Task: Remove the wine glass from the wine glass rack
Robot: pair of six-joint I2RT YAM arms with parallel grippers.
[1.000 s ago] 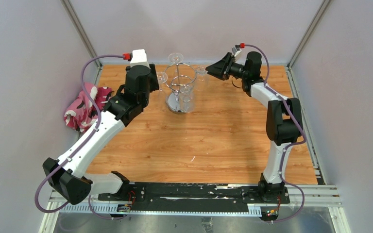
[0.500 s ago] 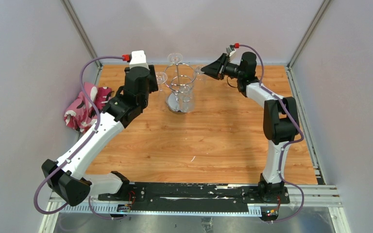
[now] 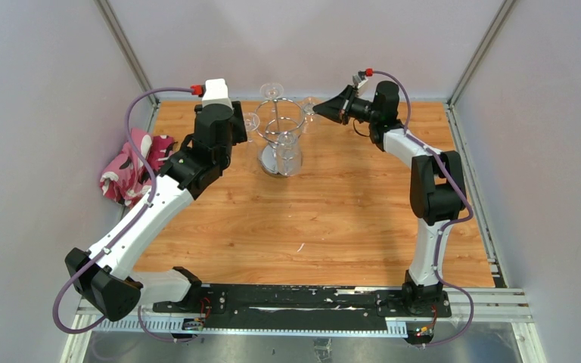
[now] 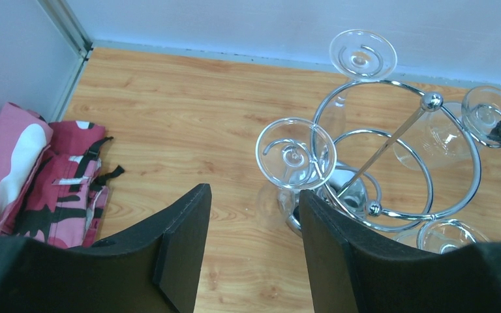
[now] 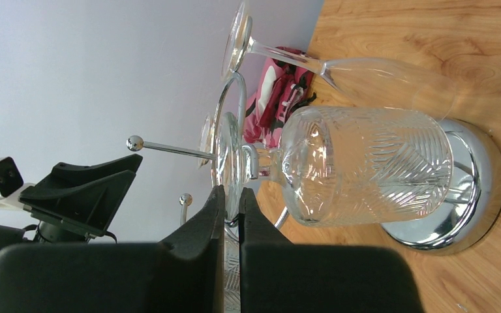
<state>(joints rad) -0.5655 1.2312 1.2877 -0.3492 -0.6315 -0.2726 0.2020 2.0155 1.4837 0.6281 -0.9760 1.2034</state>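
The chrome wine glass rack (image 3: 280, 128) stands at the back middle of the table, with several clear wine glasses hanging upside down from its rings. My right gripper (image 3: 317, 111) is at the rack's right side. Its fingers (image 5: 212, 215) are pinched on the round foot of a ribbed wine glass (image 5: 365, 166) that hangs by its stem in a ring. That glass's foot also shows in the left wrist view (image 4: 488, 111). My left gripper (image 4: 254, 195) is open and empty, just short of the left-hand glass (image 4: 295, 153). The rack's disc base (image 5: 479, 189) rests on the wood.
A pink patterned cloth (image 3: 132, 170) lies at the table's left edge. Another glass (image 4: 362, 53) hangs at the rack's far side and one (image 4: 447, 236) at its near side. The back wall is close behind the rack.
My right gripper has moved only slightly left beside the rack and its fingers have come together on the glass's foot. The left arm has barely moved.
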